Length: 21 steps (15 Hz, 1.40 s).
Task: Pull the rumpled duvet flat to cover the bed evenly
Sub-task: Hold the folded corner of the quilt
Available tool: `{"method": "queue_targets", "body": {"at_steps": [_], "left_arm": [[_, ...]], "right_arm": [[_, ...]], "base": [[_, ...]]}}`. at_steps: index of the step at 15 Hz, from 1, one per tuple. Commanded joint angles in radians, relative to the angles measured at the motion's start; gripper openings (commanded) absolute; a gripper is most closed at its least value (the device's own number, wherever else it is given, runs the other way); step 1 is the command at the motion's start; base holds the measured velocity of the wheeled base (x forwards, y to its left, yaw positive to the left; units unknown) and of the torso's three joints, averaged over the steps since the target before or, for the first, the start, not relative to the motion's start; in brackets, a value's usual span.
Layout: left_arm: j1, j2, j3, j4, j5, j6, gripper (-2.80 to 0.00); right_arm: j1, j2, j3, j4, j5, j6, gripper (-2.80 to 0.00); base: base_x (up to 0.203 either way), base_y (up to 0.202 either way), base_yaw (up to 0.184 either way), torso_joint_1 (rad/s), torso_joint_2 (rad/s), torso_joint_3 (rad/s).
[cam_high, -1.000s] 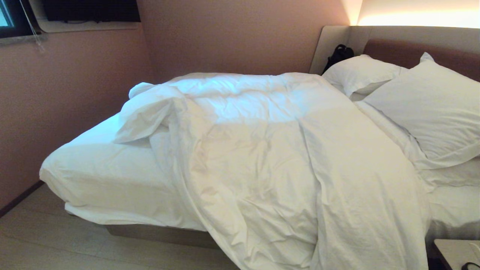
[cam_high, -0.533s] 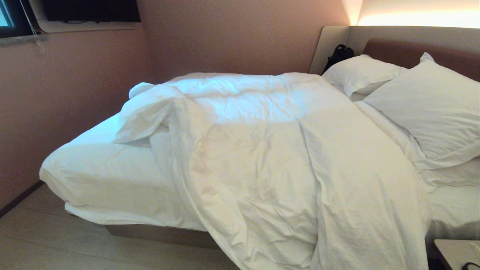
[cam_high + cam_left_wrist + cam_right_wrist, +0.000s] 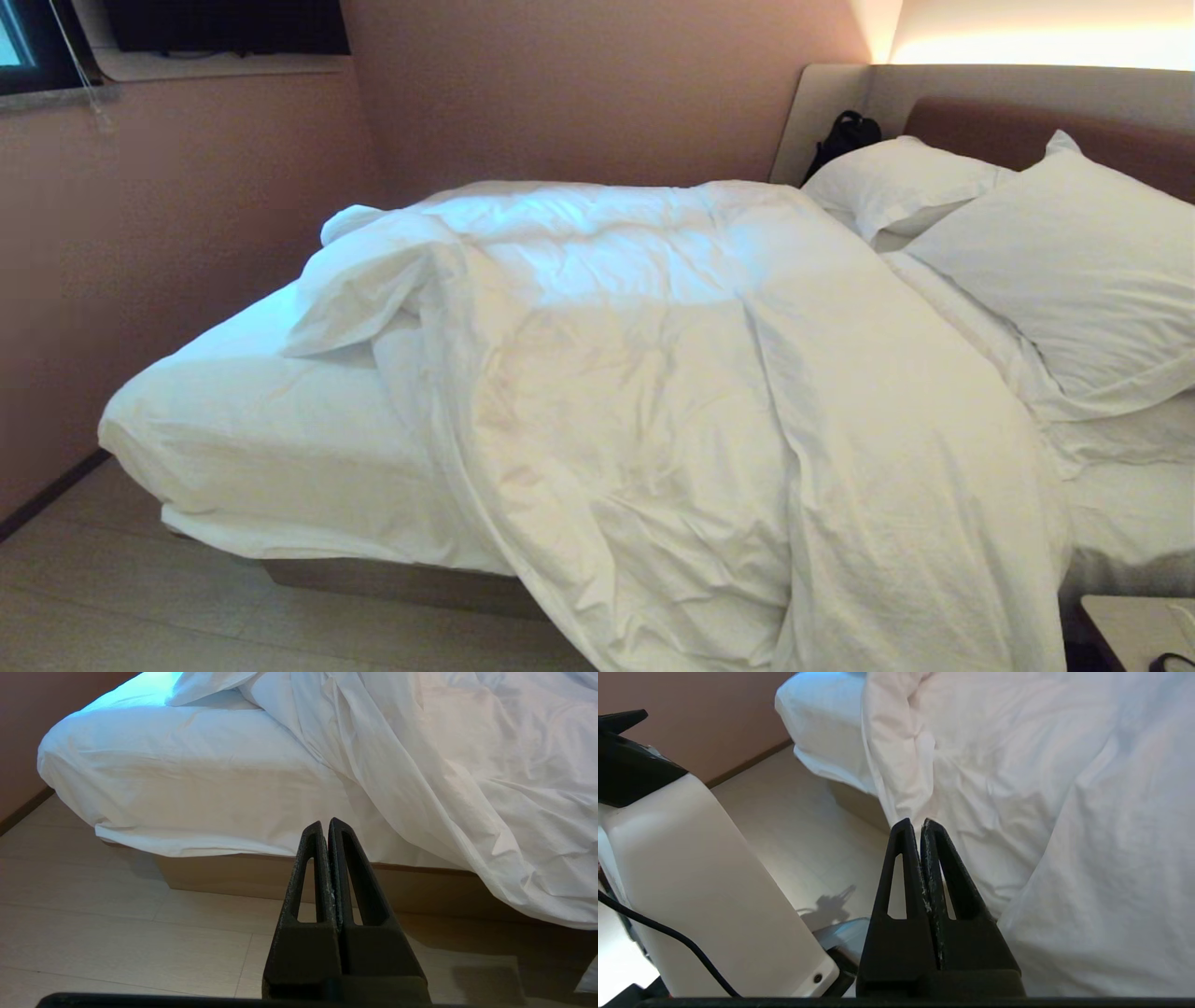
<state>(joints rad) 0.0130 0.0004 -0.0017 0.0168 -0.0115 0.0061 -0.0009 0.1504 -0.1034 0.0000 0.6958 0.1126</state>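
White duvet (image 3: 653, 392) lies bunched across the bed (image 3: 280, 439); left gripper (image 3: 328, 826) and right gripper (image 3: 916, 826) pinched together, empty.

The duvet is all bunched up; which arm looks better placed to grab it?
Probably the right: the right gripper, shut, points at the duvet hanging close ahead, while the left gripper faces bare sheet.

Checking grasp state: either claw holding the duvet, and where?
Nothing held. Left claw and right claw are both shut empty, short of the duvet.

Duvet (image 3: 709, 411) hem cut off below; nightstand (image 3: 1134, 627) mostly out of frame.
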Motion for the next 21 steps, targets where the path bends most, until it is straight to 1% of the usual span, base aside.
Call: {"method": "queue_targets", "body": {"at_steps": [1, 3, 5, 8, 10, 11, 12, 13, 16, 17, 18, 21], "left_arm": [[0.001, 0.000, 0.000, 0.000, 0.001, 0.000, -2.80], [0.001, 0.000, 0.000, 0.000, 0.001, 0.000, -2.80], [0.001, 0.000, 0.000, 0.000, 0.001, 0.000, -2.80], [0.000, 0.000, 0.000, 0.000, 0.001, 0.000, -2.80], [-0.001, 0.000, 0.000, 0.000, 0.001, 0.000, -2.80], [0.000, 0.000, 0.000, 0.000, 0.001, 0.000, -2.80], [0.001, 0.000, 0.000, 0.000, 0.001, 0.000, -2.80], [0.001, 0.000, -0.001, 0.000, 0.000, 0.000, -2.80], [0.001, 0.000, 0.000, 0.000, 0.001, 0.000, -2.80], [0.001, 0.000, 0.000, 0.000, 0.001, 0.000, -2.80], [0.001, 0.000, 0.000, 0.000, 0.000, 0.000, -2.80], [0.001, 0.000, 0.000, 0.000, 0.001, 0.000, -2.80]], "right_arm": [[0.001, -0.057, -0.001, 0.000, -0.003, 0.000, -2.80], [0.001, -0.096, -0.001, 0.001, -0.053, -0.002, -2.80], [0.001, -0.125, -0.001, 0.005, -0.086, -0.002, -2.80], [0.001, -0.150, 0.002, 0.002, -0.217, 0.000, -2.80], [0.002, -0.150, 0.002, -0.006, -0.267, -0.001, -2.80], [0.001, -0.150, 0.001, -0.007, -0.337, 0.000, -2.80], [0.002, -0.150, 0.000, -0.008, -0.427, -0.003, -2.80], [0.002, -0.150, -0.002, -0.012, -0.469, -0.011, -2.80], [0.002, -0.150, 0.001, -0.020, -0.478, -0.033, -2.80], [0.002, -0.150, 0.004, -0.020, -0.530, -0.058, -2.80], [0.002, -0.150, 0.007, -0.017, -0.556, -0.080, -2.80], [0.002, -0.150, 0.016, -0.012, -0.572, -0.114, -2.80]], "base": [[0.000, 0.000, 0.000, 0.000, 0.00, 0.000], [0.000, 0.000, 0.000, 0.000, 0.00, 0.000], [0.000, 0.000, 0.000, 0.000, 0.00, 0.000], [0.000, 0.000, 0.000, 0.000, 0.00, 0.000], [0.000, 0.000, 0.000, 0.000, 0.00, 0.000], [0.000, 0.000, 0.000, 0.000, 0.00, 0.000], [0.000, 0.000, 0.000, 0.000, 0.00, 0.000], [0.000, 0.000, 0.000, 0.000, 0.00, 0.000], [0.000, 0.000, 0.000, 0.000, 0.00, 0.000], [0.000, 0.000, 0.000, 0.000, 0.00, 0.000], [0.000, 0.000, 0.000, 0.000, 0.00, 0.000], [0.000, 0.000, 0.000, 0.000, 0.00, 0.000]]}}
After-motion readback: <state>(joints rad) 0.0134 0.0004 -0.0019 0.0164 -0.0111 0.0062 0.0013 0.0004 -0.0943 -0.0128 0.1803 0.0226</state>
